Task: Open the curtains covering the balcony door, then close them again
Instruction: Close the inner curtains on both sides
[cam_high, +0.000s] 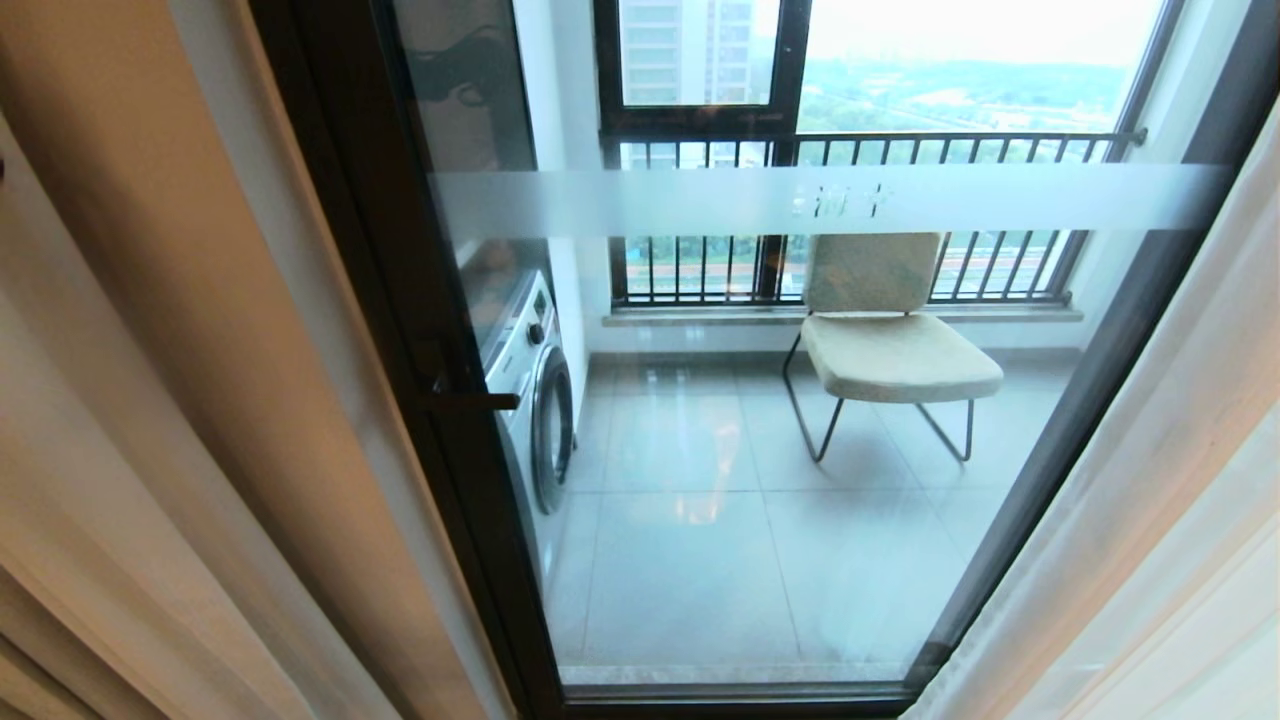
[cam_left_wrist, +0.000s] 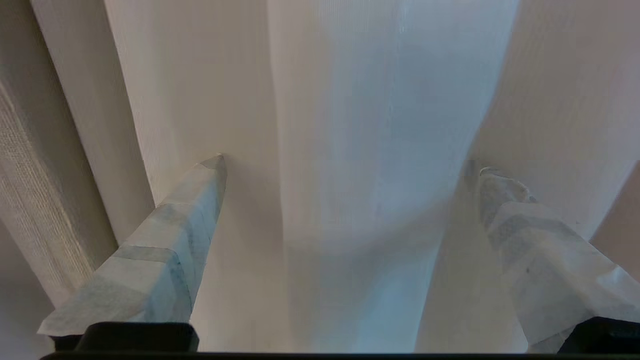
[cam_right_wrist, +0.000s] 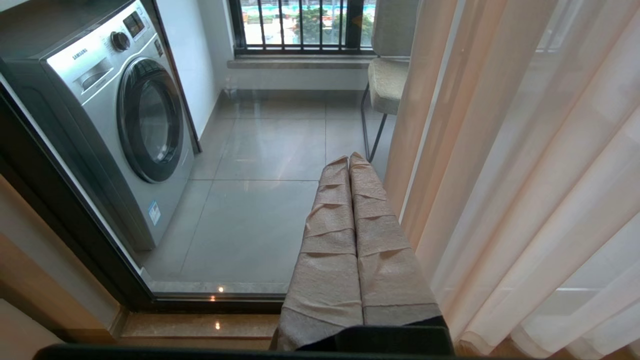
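The curtains (cam_high: 150, 400) hang drawn apart to either side of the balcony door (cam_high: 760, 450), leaving its glass uncovered. Through the door, a washing machine (cam_high: 535, 400) stands to the left and a cushioned chair (cam_high: 890, 350) sits near the barred window (cam_high: 850, 215). The left gripper (cam_left_wrist: 350, 165) is spread wide, its wrapped fingers (cam_left_wrist: 195, 200) pressed against a white sheer fold that sits between them. The right gripper (cam_right_wrist: 349, 159) is closed and empty, just beside the curtain at the door's right.
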